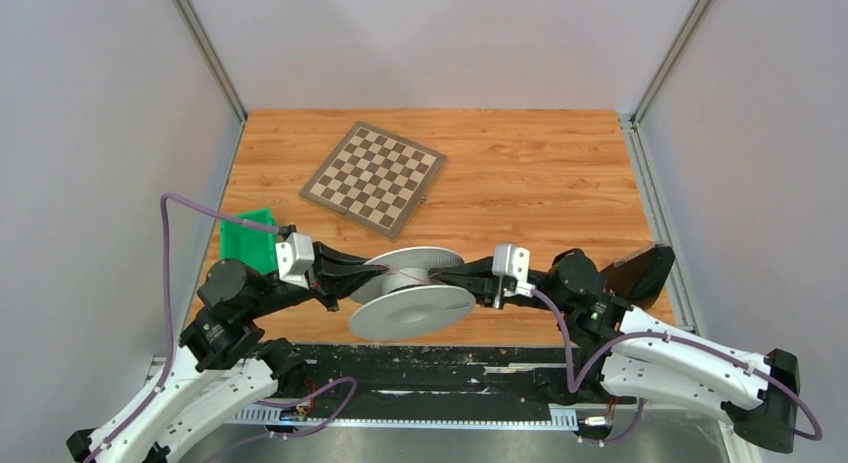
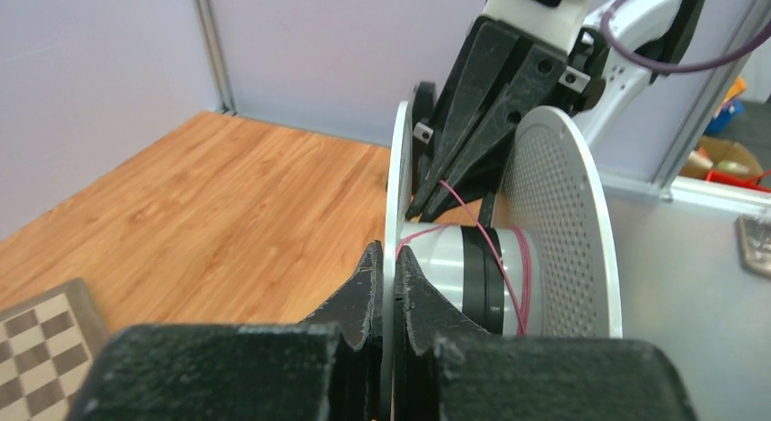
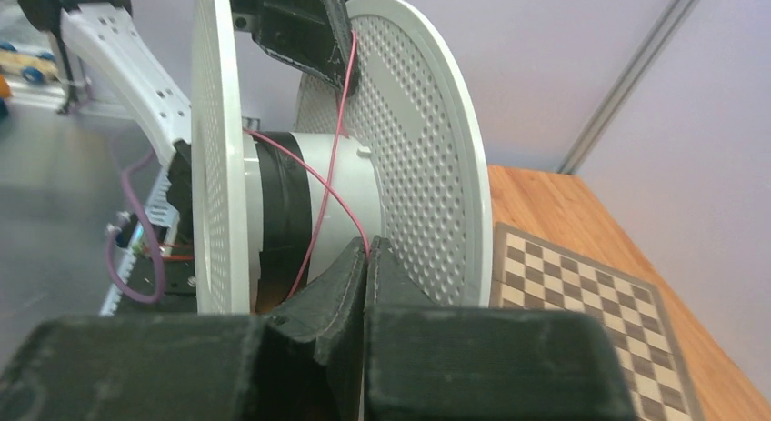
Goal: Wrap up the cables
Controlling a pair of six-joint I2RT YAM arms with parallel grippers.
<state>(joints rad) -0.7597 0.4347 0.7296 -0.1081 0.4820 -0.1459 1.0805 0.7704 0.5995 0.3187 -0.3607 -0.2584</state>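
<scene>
1. Here's the spool, tilted, slung between the two arms at the near edge of the tabletop.
2. Left jaws: clamped down tight on the rim of one white flange.
3. Right jaws: pinched together on the thin pink cable, tips tucked in between the flanges.
4. The cable crosses the hub in a few loose strands.
5. Chessboard lies behind, well apart.

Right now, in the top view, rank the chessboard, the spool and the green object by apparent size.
1. chessboard
2. spool, close behind; it is held nearer the camera, so that order is unsure
3. green object, clearly smallest
</scene>
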